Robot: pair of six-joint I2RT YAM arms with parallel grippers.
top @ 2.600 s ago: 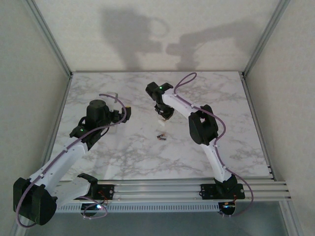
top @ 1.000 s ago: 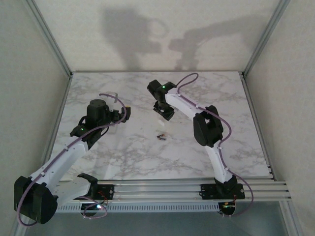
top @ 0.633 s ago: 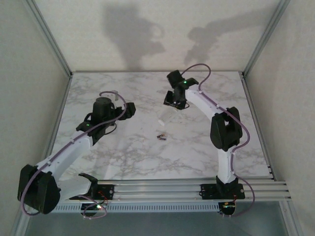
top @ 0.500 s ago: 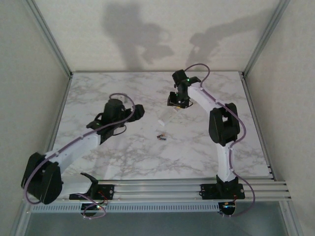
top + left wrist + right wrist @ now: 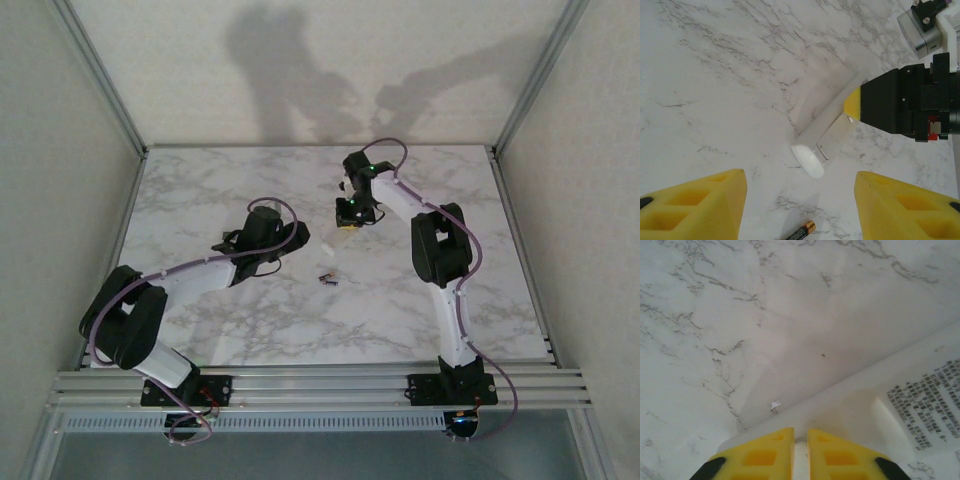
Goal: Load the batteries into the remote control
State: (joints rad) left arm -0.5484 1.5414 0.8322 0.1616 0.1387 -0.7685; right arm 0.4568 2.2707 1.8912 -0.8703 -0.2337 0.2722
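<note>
The white remote control lies slanted on the marble, its rounded near end pointing toward my left gripper. That gripper is open, its yellow fingers wide apart. One battery, dark with a copper band, lies just below the remote's near end. My right gripper is shut on the remote's far end, a thin white edge pinched between its pads. From above, the batteries lie just in front of the remote, left gripper to its left, right gripper behind it.
The marble table is bounded by aluminium posts and grey walls at both sides, with a slotted rail along the near edge. Printed text covers the remote's back. The right arm's black wrist stands close ahead of my left fingers.
My left arm has swung right toward the remote and its jaws have narrowed somewhat. My right gripper lifted back, then settled on the remote's far end and closed.
</note>
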